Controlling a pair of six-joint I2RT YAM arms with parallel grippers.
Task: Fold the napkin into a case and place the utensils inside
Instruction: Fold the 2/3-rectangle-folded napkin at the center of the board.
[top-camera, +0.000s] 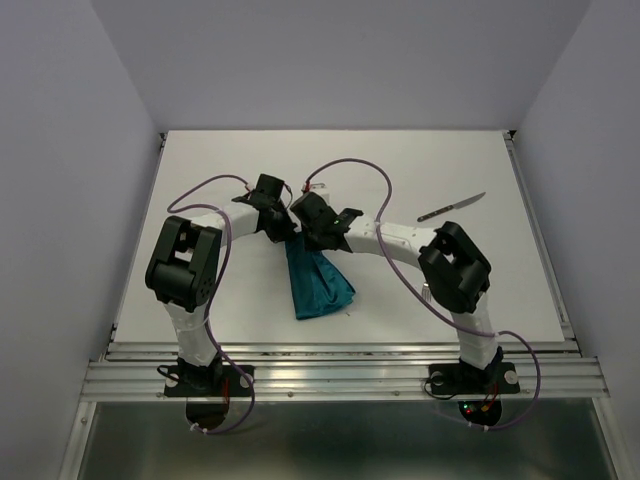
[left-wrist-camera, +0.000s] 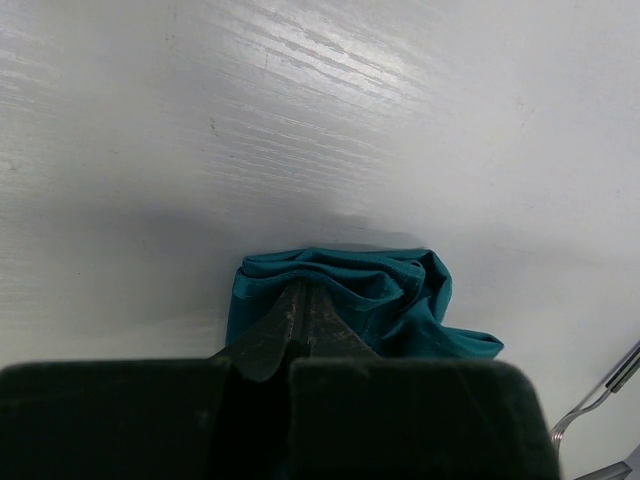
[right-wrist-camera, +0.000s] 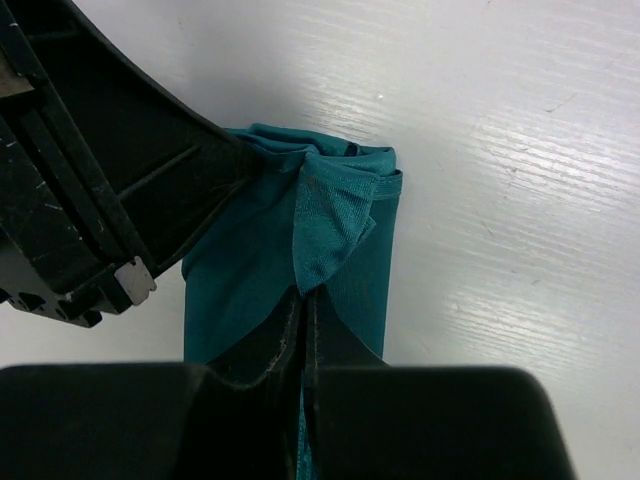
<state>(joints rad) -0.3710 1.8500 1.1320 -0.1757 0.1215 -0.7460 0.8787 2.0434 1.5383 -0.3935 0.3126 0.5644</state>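
The teal napkin (top-camera: 318, 282) is bunched into a narrow strip that fans out toward the near edge. Both grippers pinch its far end, side by side at mid-table. My left gripper (top-camera: 281, 229) is shut on a folded edge of the napkin (left-wrist-camera: 350, 285), its tips (left-wrist-camera: 303, 291) buried in the cloth. My right gripper (top-camera: 306, 231) is shut on a small flap of the napkin (right-wrist-camera: 330, 225), with its tips (right-wrist-camera: 305, 291) together. The knife (top-camera: 452, 207) lies at the far right. Only the fork's (left-wrist-camera: 596, 395) tines and part of its handle show, at the left wrist view's lower right.
The white table (top-camera: 220, 170) has raised walls on three sides and a metal rail (top-camera: 340, 352) at its near edge. The left gripper's black body (right-wrist-camera: 90, 190) crowds the upper left of the right wrist view. Purple cables (top-camera: 350, 165) loop over both arms.
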